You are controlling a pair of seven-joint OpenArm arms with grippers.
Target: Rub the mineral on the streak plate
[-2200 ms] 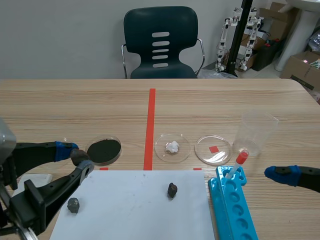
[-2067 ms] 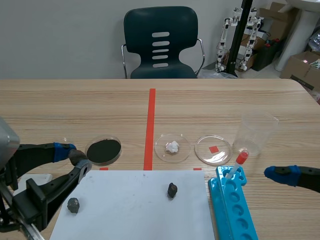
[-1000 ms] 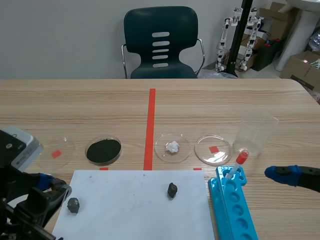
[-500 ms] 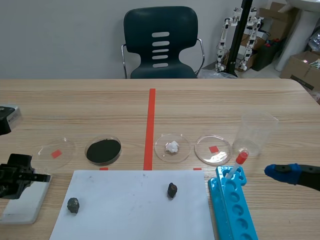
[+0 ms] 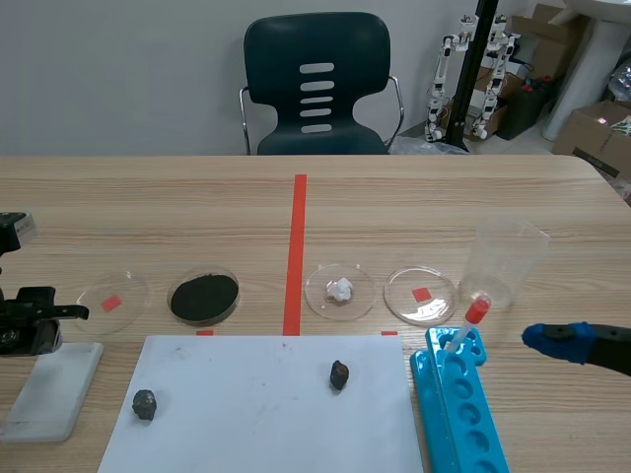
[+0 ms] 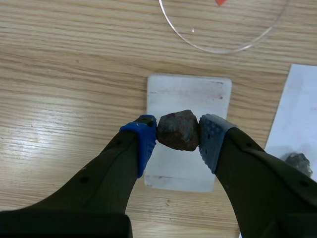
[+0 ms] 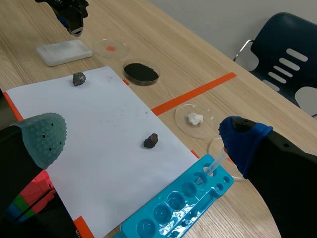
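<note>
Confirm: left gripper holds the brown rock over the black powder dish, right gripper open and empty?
Wrong on one point: the left gripper, shut on the brown rock, is over the white plate instead, as the left wrist view shows. The right gripper is open and empty.

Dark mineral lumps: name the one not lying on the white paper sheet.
The brownish mineral lump clamped in the left gripper, over the white rectangular streak plate; the grey lump and the black lump lie on the white paper sheet.
</note>
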